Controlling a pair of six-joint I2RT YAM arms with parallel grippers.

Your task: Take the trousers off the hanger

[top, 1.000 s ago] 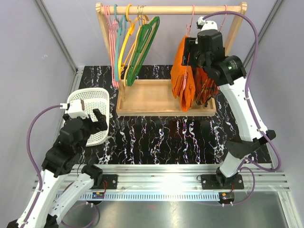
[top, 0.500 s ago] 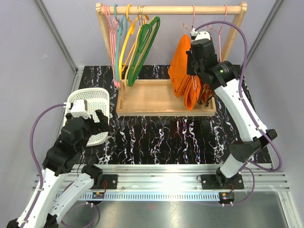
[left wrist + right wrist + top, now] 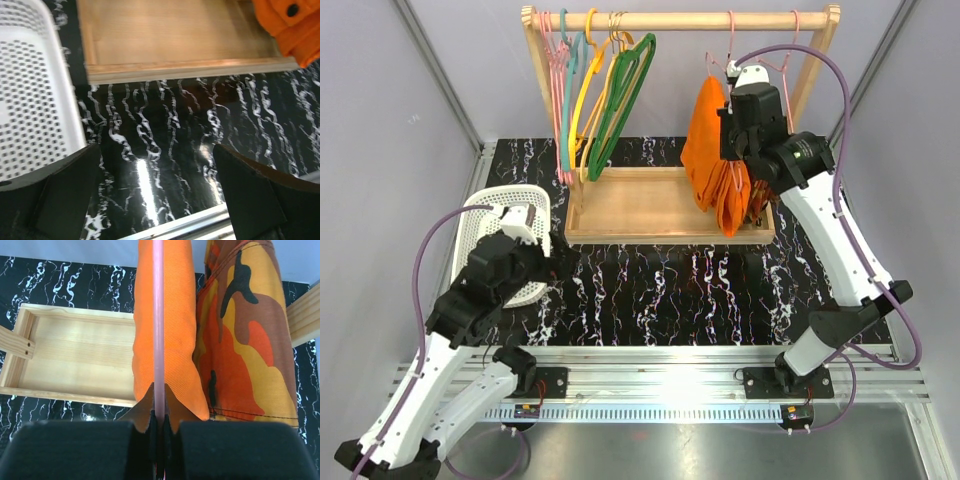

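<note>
Trousers (image 3: 176, 340) on hanger (image 3: 158, 315), right gripper (image 3: 159, 429) pinching its wire, clear only wrist-side

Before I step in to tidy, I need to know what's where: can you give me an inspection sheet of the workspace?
Surface: black marbled tabletop.
Job's things: plain orange trousers draped on thin pink wire hanger.
Clutter: white perforated basket; camouflage garment; spare coloured hangers.
Grippers: right gripper shut on the hanger; left gripper open, empty.
Cables: purple cables looping off both arms.
Surroundings: grey walls; wooden rack.
</note>
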